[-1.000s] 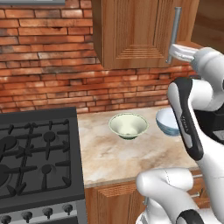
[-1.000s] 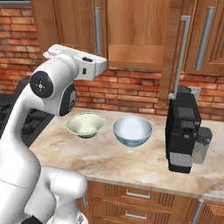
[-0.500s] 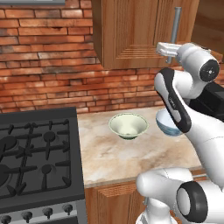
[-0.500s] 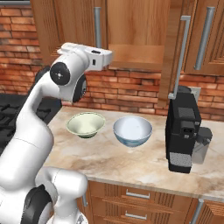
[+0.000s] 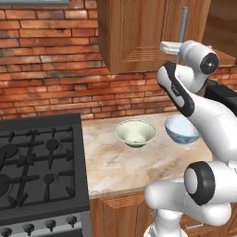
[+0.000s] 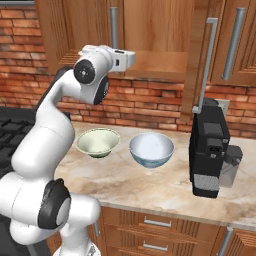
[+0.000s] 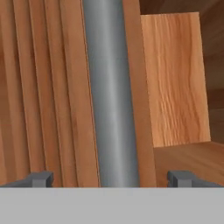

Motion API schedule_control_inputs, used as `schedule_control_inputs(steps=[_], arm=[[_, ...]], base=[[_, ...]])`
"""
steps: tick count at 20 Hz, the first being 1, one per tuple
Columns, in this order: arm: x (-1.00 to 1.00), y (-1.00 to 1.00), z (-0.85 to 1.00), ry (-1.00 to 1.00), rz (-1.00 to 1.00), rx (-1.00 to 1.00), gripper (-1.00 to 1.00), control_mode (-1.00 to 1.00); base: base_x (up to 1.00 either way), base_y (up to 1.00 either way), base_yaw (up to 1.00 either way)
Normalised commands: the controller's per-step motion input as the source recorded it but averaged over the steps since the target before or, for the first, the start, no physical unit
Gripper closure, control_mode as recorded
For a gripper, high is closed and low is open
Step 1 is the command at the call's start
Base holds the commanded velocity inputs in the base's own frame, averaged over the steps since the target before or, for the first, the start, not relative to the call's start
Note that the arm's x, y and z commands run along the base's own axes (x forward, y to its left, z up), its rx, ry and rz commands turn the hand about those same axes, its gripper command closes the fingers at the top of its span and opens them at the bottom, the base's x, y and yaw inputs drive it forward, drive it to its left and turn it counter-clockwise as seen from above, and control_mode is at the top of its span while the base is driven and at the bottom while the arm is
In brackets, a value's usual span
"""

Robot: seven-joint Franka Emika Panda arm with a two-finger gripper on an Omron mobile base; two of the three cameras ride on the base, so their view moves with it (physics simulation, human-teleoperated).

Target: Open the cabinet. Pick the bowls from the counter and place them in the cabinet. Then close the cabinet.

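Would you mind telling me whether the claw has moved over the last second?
Yes. In the left base view the claw has moved left across the cabinet's handle. In the hand view the bar stands between its open fingertips.

A rendered home kitchen: a red brick wall (image 5: pixel 51 78) fills the upper left, a black gas stove (image 5: pixel 39 171) sits lower left, wooden wall cabinets (image 6: pixel 165 35) hang across the top, and a black coffee machine (image 6: pixel 210 147) stands at right on the marble-patterned table (image 5: pixel 115 162).
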Motion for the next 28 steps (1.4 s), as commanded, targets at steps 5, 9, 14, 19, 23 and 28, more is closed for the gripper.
schedule_control_inputs(steps=[5,9,14,19,23,28], arm=[[0.83,0.24,-0.33,0.04,0.01,0.0,1.0,-1.0],[-0.29,1.0,-0.23,-0.03,0.03,-0.08,1.0,-1.0],[-0.94,1.0,-0.27,-0.07,0.0,-0.13,1.0,-1.0],[-0.98,1.0,-0.1,0.0,0.0,-0.02,1.0,-1.0],[-0.82,1.0,-0.03,0.0,0.0,0.0,1.0,-1.0],[-0.52,1.0,-0.11,0.04,0.0,0.0,1.0,-1.0]], base=[[0.0,0.0,0.0],[0.0,0.0,0.0],[0.0,0.0,0.0],[0.0,0.0,0.0],[0.0,0.0,0.0],[0.0,0.0,0.0]])
